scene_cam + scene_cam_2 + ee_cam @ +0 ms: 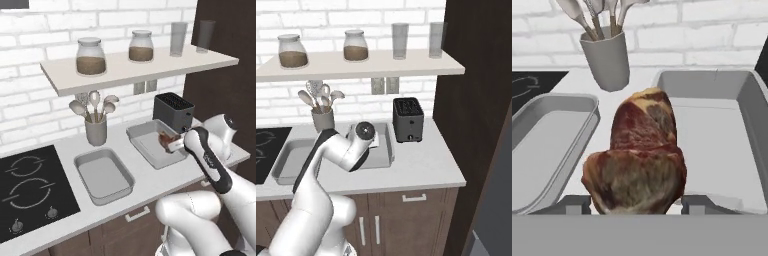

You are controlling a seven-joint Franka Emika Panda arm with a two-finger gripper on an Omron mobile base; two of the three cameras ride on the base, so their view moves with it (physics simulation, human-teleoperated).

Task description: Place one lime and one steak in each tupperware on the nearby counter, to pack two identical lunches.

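Hand view: the gripper has its jaws squeezed on the steak, one finger on each side so it won't drop. The meat hangs over the near edge of the tupperware just ahead, probably ready to go in. The other tupperware sits off to one side, with nothing in it.
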